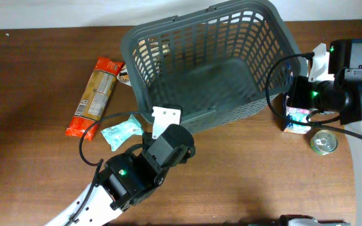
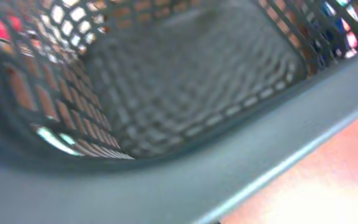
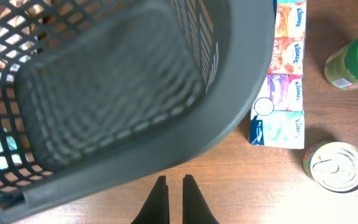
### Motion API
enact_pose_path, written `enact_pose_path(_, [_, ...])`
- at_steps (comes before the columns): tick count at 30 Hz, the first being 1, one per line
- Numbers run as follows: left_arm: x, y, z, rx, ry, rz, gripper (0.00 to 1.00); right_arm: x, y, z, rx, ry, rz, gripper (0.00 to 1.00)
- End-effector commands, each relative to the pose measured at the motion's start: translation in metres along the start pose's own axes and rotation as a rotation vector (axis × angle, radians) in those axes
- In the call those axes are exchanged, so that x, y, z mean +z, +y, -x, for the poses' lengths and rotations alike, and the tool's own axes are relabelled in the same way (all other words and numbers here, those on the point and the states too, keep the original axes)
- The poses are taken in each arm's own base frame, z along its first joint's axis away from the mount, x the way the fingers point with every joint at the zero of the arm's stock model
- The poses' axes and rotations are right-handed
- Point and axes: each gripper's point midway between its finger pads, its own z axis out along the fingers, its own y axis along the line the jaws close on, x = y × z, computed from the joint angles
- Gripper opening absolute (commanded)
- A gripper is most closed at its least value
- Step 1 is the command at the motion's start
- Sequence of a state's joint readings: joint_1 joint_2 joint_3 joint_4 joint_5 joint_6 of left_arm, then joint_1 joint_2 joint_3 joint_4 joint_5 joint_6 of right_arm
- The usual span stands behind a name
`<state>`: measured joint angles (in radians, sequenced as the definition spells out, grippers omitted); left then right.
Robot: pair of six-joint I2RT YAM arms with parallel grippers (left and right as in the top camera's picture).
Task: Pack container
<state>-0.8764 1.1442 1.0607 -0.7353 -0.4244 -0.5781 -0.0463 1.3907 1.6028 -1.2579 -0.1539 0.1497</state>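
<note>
Brown wood-grain tabletop (image 1: 30,163) fills the scene; the container (image 1: 266,37), a dark grey lattice basket, stands on it at the far middle, open side up and with nothing seen inside.

The left arm (image 1: 127,176) rises from the near edge and slants up and to the right, its dark wrist block tilted toward the container's near wall; the left pincer (image 1: 166,117) sits right at that near rim, and its wrist camera sees only the blurred rim and the container's floor beyond, so I cannot tell whether its fingers are spread or closed. Just to the left of this pincer lies a small teal packet (image 1: 123,130); farther left and beyond it lies a long orange packet (image 1: 95,96), slanted on the wood.

The right arm (image 1: 351,97) reaches in level from the right edge, wrist pointed left at the container's right wall; the right pincer (image 3: 174,196) has its fingers pressed almost together with only a thin slit between them, pinching nothing, hanging over bare wood. The container's rounded rim lies just ahead of those fingertips; ahead and to the pincer's right a tissue box (image 3: 278,93) lies just beside the container's wall; a tin can (image 3: 335,167) stands to the right, near the box; a green-lidded jar (image 3: 356,59) stands beyond the can.
</note>
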Motion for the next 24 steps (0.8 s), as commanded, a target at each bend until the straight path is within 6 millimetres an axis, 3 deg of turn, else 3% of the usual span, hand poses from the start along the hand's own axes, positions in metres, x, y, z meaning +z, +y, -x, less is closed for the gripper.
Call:
enact_pose_path(1, [0.004,0.025,0.022,-0.063,-0.089,0.101,0.02,-0.004,0.002,0.004,-0.023,-0.014,-0.005,0.04])
enact_pose_path(6, [0.014,0.045,0.038,-0.092,-0.118,0.148,0.02,-0.005,0.016,0.001,-0.029,-0.003,0.063,0.04])
enact_pose_path(11, [0.026,0.045,0.046,-0.101,-0.118,0.117,0.02,-0.006,0.034,0.002,-0.079,-0.022,0.093,0.04])
enact_pose_path(14, [0.028,0.045,0.045,-0.101,-0.111,0.110,0.02,-0.013,0.046,0.017,-0.111,-0.108,0.107,0.04])
enact_pose_path(17, [0.028,0.045,0.046,-0.096,-0.111,0.109,0.02,-0.018,0.045,0.041,-0.107,-0.219,0.057,0.03])
enact_pose_path(20, [0.028,0.045,0.046,-0.096,-0.111,0.109,0.02,-0.006,0.042,0.054,-0.102,-0.236,0.029,0.04])
enact_pose_path(24, [0.028,0.045,0.046,-0.097,-0.112,0.109,0.02,0.029,0.040,0.051,-0.098,-0.150,0.012,0.04])
